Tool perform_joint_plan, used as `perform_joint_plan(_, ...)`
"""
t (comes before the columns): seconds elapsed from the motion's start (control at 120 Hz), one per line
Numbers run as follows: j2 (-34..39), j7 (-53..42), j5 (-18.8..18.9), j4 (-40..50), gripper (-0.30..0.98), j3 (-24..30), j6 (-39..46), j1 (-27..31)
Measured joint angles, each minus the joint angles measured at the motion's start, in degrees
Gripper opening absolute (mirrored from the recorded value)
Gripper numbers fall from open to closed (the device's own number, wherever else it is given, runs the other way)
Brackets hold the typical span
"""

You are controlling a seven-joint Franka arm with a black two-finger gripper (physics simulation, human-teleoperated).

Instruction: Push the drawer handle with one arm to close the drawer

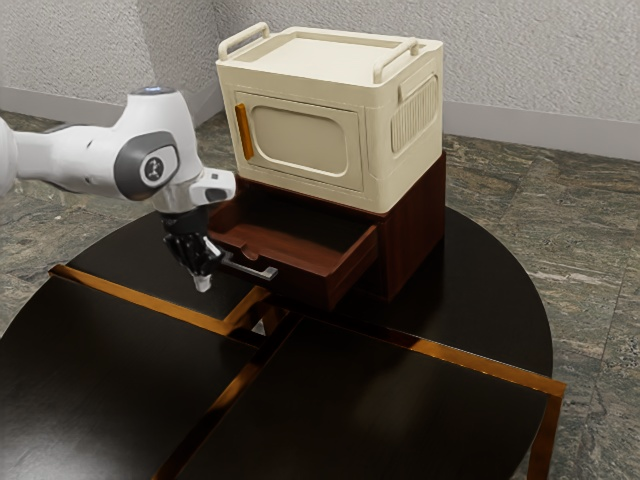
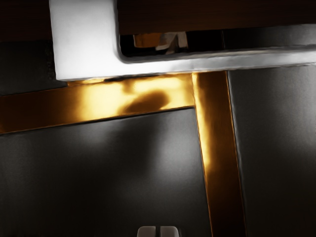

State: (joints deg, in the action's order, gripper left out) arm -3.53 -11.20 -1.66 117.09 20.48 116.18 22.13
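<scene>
Your claw [image 1: 203,284] hangs just in front of a dark red-brown drawer [image 1: 305,286] standing open, its two fingertips pressed together and pointing down at the tabletop, nothing pinched between them. The silver handle [image 1: 252,270], the piece you are to push, is fixed across the drawer's front, near the claw, with one end closest to it and the bar running away to the claw's side. In the wrist view the claw [image 2: 158,231] brings its paired tips side by side, apart from the handle's bright metal, with dark tabletop and a gleaming strip seen between. Past the claw and behind the drawer front, the cabinet [image 1: 413,235] holds the drawer, its open interior exposed to you. Above the claw's level, a cream box [image 1: 405,130] sits upright on the cabinet, an orange grip [image 1: 245,132] on its closed door and a rail along each side of its top. Your white arm [image 1: 155,150] reaches in from the exterior view's left to carry the claw. Below the claw spreads a round black table [image 1: 490,300], crossed by amber-colored strips [image 1: 450,355].
</scene>
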Motion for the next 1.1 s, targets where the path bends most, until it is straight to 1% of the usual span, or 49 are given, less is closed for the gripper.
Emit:
perform_joint_plan(0.1, -0.94, 0.99, 0.04, -0.22, -0.1, 0.07, 0.16, 1.43)
perform_joint_plan(0.442, -0.92, 3.43, -0.07, -0.29, -0.1, 0.34, 0.34, 0.03)
perform_joint_plan(0.625, -3.59, 4.59, 0.05, -3.39, -0.1, 0.31, 0.4, -2.47)
perform_joint_plan(0.842, -6.59, 5.66, 0.24, -6.61, -0.1, 0.12, 0.42, -2.4)
perform_joint_plan(1.1, -9.02, 6.59, 1.64, -9.66, -0.1, 0.13, 0.41, -2.93)
